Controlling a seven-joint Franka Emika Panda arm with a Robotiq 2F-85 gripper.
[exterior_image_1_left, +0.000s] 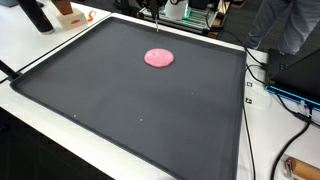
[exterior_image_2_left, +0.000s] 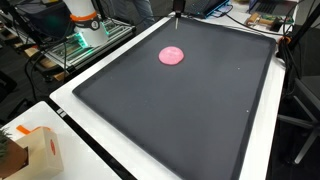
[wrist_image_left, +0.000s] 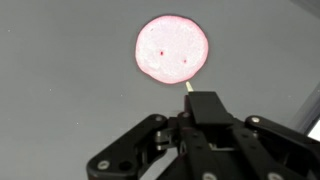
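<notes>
Gripper: in the wrist view your gripper fills the lower edge from 5 to 7 o'clock. Its linkages are cut off by the frame. A dark block sits where the fingertips meet, and the fingers are nearly closed, clamped on a thin stick.
Gripper from outside: in both exterior views it shows only as a small dark shape at the far rim of the mat. It is cropped by the top edge and too small to read.
Pale tip: a thin light sliver pokes out at 11 o'clock of the dark block, toward the disc. It belongs to the stick in your fingers.
Pink disc: the pink disc lies flat at 12 o'clock of the gripper, near the pale tip but apart from it. Two faint dots mark its face. Seen from outside, it sits in the mat's far half.
Black mat: the black mat carries the disc; in the wrist view it reads as blurred grey.
White table: the white table frames the mat.
Cables: the cables trail at 3 o'clock, partly cut off.
Cardboard box: the cardboard box at 7 o'clock is cropped by the frame.
</notes>
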